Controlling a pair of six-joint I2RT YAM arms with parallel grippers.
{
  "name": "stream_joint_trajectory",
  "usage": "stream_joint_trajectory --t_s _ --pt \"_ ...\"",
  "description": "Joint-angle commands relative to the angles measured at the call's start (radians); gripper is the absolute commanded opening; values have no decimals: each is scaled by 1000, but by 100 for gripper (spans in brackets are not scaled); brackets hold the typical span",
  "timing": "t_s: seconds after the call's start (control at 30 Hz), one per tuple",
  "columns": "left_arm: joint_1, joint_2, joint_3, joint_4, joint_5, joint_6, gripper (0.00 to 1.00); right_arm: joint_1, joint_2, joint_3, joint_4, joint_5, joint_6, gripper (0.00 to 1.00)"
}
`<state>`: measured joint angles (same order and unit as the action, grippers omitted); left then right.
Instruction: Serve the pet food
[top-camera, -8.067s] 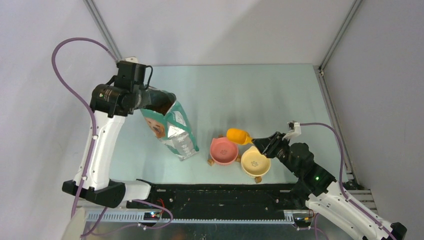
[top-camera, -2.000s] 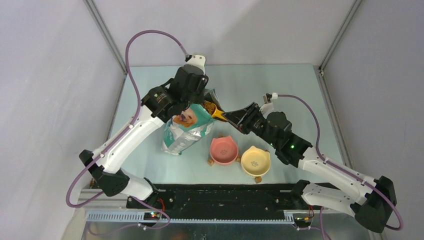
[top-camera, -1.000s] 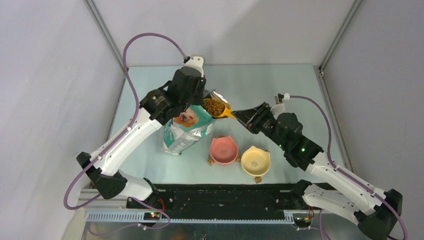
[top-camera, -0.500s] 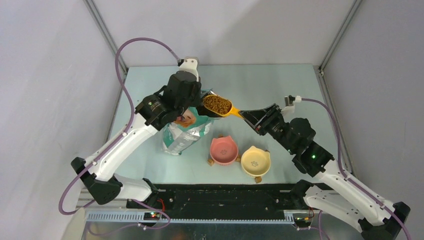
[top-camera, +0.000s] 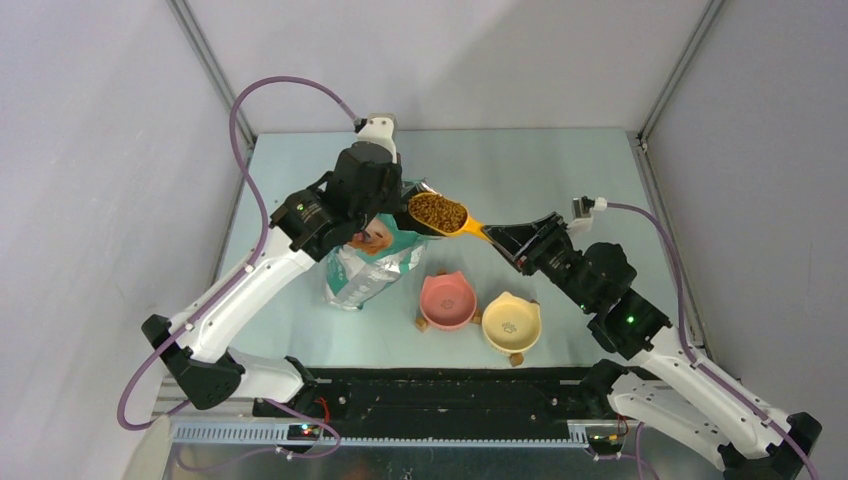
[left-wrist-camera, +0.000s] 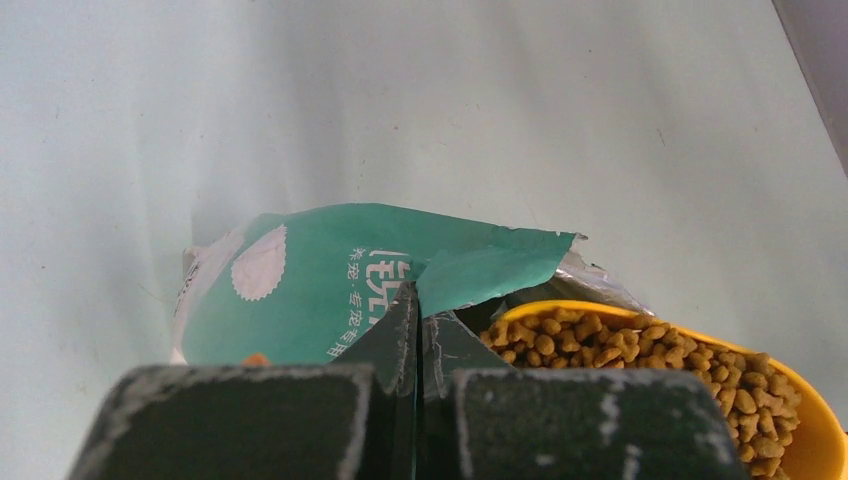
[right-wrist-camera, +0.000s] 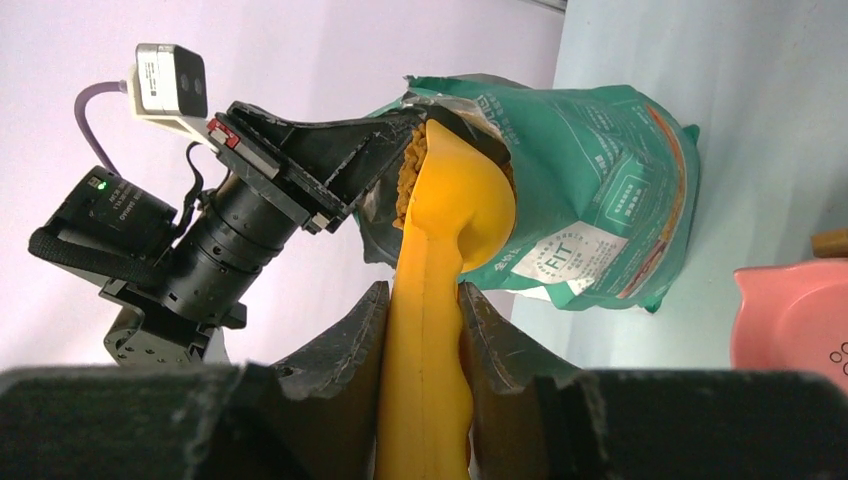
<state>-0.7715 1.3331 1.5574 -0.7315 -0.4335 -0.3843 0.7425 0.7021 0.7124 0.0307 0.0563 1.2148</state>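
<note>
The pet food (top-camera: 437, 212) is a heap of brown kibble filling an orange scoop (top-camera: 450, 219), held level just right of the bag's open mouth. My right gripper (top-camera: 500, 237) is shut on the scoop's handle (right-wrist-camera: 424, 330), fingers on both sides of it. The green-white bag (top-camera: 370, 262) stands upright. My left gripper (top-camera: 392, 203) is shut on its torn top edge (left-wrist-camera: 470, 270), pinching the foil flap. In the left wrist view the kibble (left-wrist-camera: 620, 345) lies close beside the bag's opening.
A pink cat-eared bowl (top-camera: 447, 300) and a yellow one (top-camera: 511, 322) sit side by side in front of the bag, below and to the right of the scoop. Both look empty. The pink bowl's rim (right-wrist-camera: 790, 320) shows at the right wrist view's edge.
The scoop went into the bag, came out full of kibble and has moved right, still close at the bag mouth. The left gripper still holds the bag's edge.
</note>
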Motion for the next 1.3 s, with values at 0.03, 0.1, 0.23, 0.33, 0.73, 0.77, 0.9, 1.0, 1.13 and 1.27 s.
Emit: stream_joint_trajectory --t_s 0.03,0.1,0.23,0.33,0.73,0.77,0.9,1.0,1.13,1.27 --pt "2 -51 0 61 10 -29 0 -18 -13 -2 97 -58 19 0" --pt "2 -51 0 63 12 -31 0 -24 -23 -16 124 -84 24 0" --pt "3 -52 -2 66 26 -33 0 -30 -36 -23 117 -91 25 0" --pt "2 -55 -5 68 29 -35 0 -34 -45 -35 130 -98 33 0" --pt "5 -67 -19 71 21 -37 0 -48 -114 -62 116 -76 33 0" --pt "4 -70 -21 71 19 -36 0 -48 -119 -62 115 -75 32 0" --pt "4 -72 -21 74 18 -30 0 -50 -128 -62 115 -77 33 0" --pt "4 -71 -21 72 15 -30 0 -53 -134 -62 118 -89 33 0" --pt "4 -71 -26 77 11 -30 0 -58 -147 -62 105 -95 35 0" --pt "6 -72 -30 80 2 -31 0 -63 -166 -62 90 -101 32 0"
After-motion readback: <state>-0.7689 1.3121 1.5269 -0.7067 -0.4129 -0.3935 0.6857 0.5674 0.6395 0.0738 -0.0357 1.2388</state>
